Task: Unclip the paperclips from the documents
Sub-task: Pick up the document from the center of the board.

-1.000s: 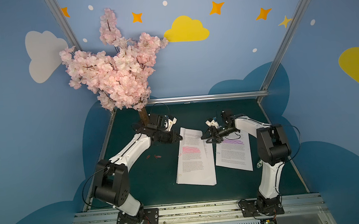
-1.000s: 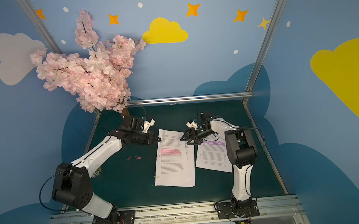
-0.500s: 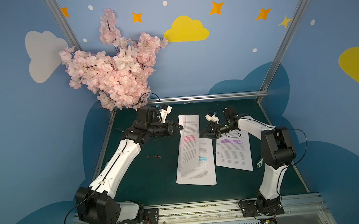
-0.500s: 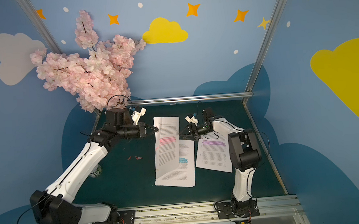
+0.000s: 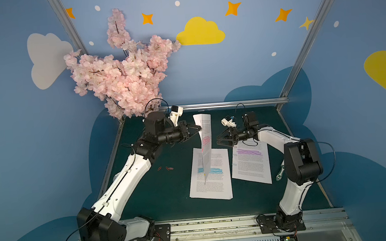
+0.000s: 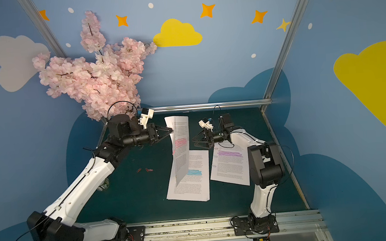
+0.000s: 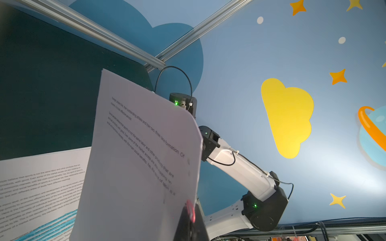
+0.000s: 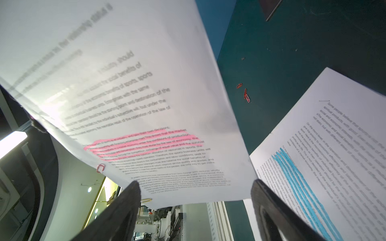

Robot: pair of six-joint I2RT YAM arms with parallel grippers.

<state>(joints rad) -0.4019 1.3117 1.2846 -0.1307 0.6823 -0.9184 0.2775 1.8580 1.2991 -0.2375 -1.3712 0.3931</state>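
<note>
My left gripper (image 5: 199,129) (image 7: 189,217) is shut on the edge of the pink-highlighted document (image 5: 206,143) (image 8: 146,104), right at a pink paperclip (image 7: 191,209). The sheets hang upright above the table. A red clip (image 8: 100,168) and a pale one (image 8: 146,200) sit on the same edge. My right gripper (image 5: 219,140) (image 8: 195,187) is open beside the hanging sheets, holding nothing. The blue-highlighted document (image 5: 211,176) and the purple-highlighted document (image 5: 251,161) lie flat. Loose red paperclips (image 5: 167,168) (image 8: 246,96) rest on the mat.
A pink blossom tree (image 5: 124,72) stands at the back left corner, close behind my left wrist. A metal rail (image 5: 221,104) runs along the back of the dark green mat (image 5: 160,194). Blue walls close in both sides.
My left arm has raised the pink-highlighted document off the blue-highlighted one, from flat to hanging upright. The right gripper drew back slightly and stays open beside it.
</note>
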